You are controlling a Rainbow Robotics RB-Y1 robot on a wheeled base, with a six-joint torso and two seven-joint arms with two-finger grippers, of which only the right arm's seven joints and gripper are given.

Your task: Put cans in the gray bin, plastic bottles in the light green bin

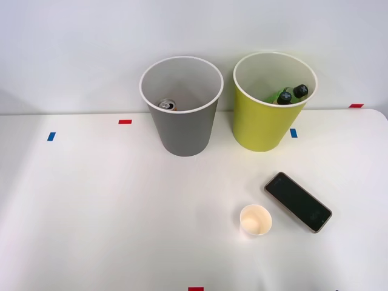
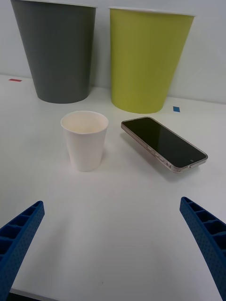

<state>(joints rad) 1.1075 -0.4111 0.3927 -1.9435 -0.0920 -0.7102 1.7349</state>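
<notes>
Your right pincer [image 2: 113,244] is spread wide, holding nothing. The can [image 1: 167,105] sits in the gray bin [image 1: 182,130] at top center, bottles [image 1: 290,94] in the light green bin [image 1: 264,124] beside it, both on the worktop [image 1: 109,212].

Open pincer [image 2: 113,249], paper cup [image 2: 85,139] beside phone [image 2: 163,142], gray bin [image 2: 55,49], light green bin [image 2: 148,59] behind.
</notes>
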